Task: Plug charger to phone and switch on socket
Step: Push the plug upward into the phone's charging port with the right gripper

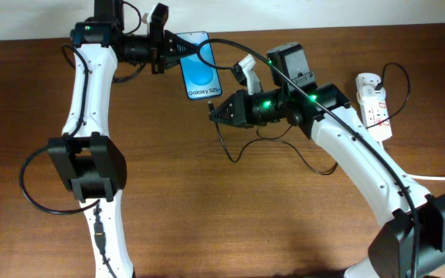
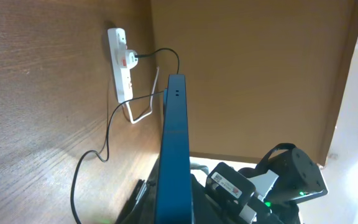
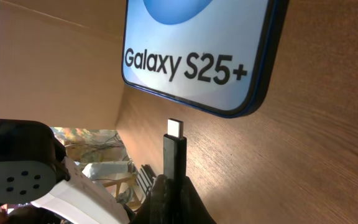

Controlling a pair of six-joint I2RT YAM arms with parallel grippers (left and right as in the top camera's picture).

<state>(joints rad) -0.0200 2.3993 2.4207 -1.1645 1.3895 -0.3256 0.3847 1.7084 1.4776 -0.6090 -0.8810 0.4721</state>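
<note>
The phone (image 1: 200, 66), blue screen with "Galaxy S25+" text, is in the air above the table's back centre, its upper end held in my left gripper (image 1: 163, 51), which is shut on it. The left wrist view shows its blue edge (image 2: 174, 149). My right gripper (image 1: 216, 112) is shut on the charger plug (image 3: 174, 155), whose metal tip points at the phone's bottom edge (image 3: 197, 74) with a small gap. The black cable (image 1: 242, 150) loops on the table. The white socket strip (image 1: 375, 104) lies at the far right, the charger's other end plugged into it (image 2: 122, 62).
The strip's thick white cord (image 1: 439, 177) runs off the right edge. The cable also trails past my right arm (image 1: 361, 147). A wall (image 2: 253, 74) stands behind the table.
</note>
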